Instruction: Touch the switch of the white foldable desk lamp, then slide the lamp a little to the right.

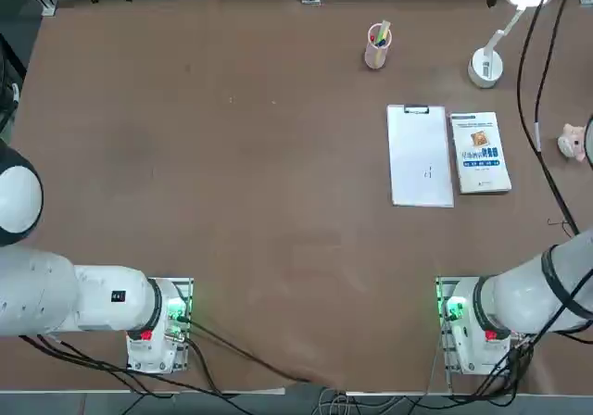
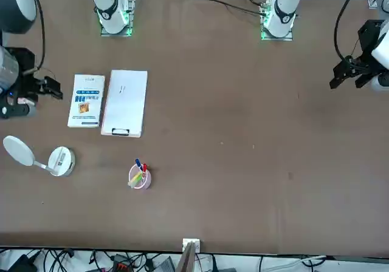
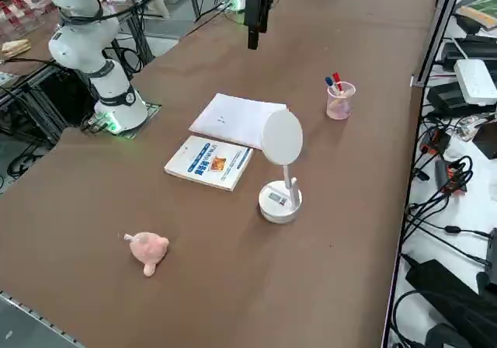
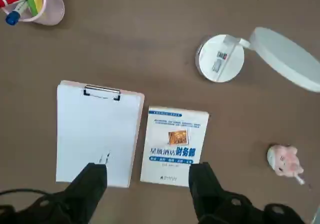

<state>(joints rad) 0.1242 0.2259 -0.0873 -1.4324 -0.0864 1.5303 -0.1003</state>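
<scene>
High above the right half of the table, my right gripper (image 4: 147,191) hangs with its two dark fingers spread wide and nothing between them; from the wrist view it looks straight down on a white clipboard (image 4: 97,134) and a blue-and-white book (image 4: 175,146) lying side by side, well short of the target.

I see the white foldable desk lamp (image 1: 486,63) standing near the far right corner of the table, beyond the book; its round disc base (image 4: 220,58) sits flat on the brown table (image 1: 232,202), its thin arm leans away and its round head (image 3: 282,137) is tilted up on edge; the head shows bright from overhead, so the lamp looks lit to me.

A pink pen cup (image 1: 378,44) stands apart from the lamp on the same far side; a small pink toy (image 3: 147,251) lies close to the table's right edge.

By my reading nothing of the task is done: the switch is untouched, the lamp shows no sign of being slid; both the touch and the short push to the right remain, with the reach to the base to come first.
</scene>
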